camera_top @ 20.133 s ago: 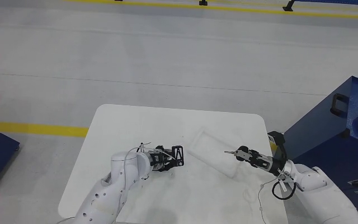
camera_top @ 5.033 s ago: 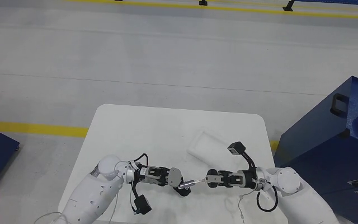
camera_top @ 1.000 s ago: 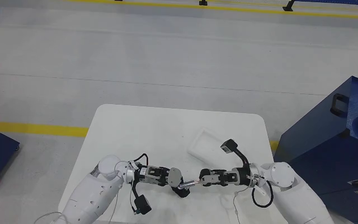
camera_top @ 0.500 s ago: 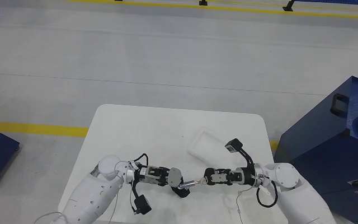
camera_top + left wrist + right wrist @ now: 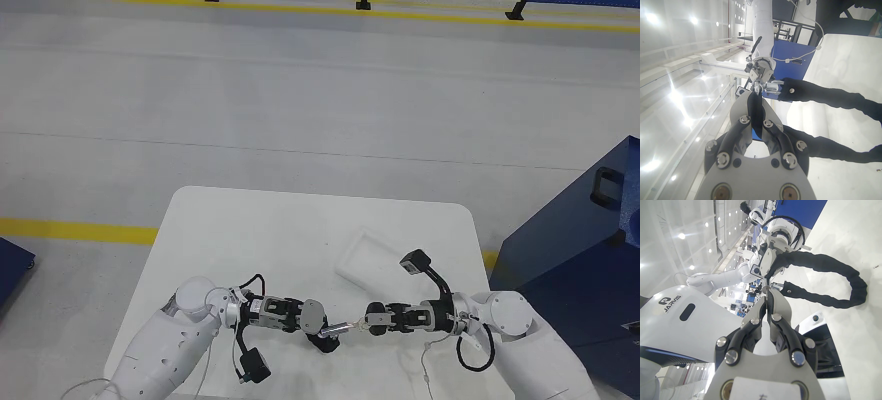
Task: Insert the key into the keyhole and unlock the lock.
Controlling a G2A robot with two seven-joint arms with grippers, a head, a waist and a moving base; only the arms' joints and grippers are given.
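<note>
Top view: nearest me, close to the middle of the table's (image 5: 250, 230) near edge, my two claws meet tip to tip. My left claw (image 5: 755, 106) comes in from the left side and is clamped on the lock (image 5: 829, 262), a black fabric-sleeved cable. Both fingers are pinched onto the sleeve just behind the point where the cable runs into its chrome head (image 5: 772, 86). From that grip the cable swings out in a wide loop and comes back to the head. The far bend of the loop hangs low toward the tabletop, and it seems to hang free above it.

My right claw (image 5: 767, 298) comes in from the right side, squeezed tight on the key (image 5: 765, 285). The thin metal blade sticks out past my fingertips, pointing straight at the left claw. Its tip reaches the chrome head of the lock. I cannot tell whether it sits inside the keyhole or how deep.

Farther back, right of the table's middle and just behind my right claw, a shallow pale tray (image 5: 370, 258) lies flat on the table, turned at a slant to the edges.
</note>
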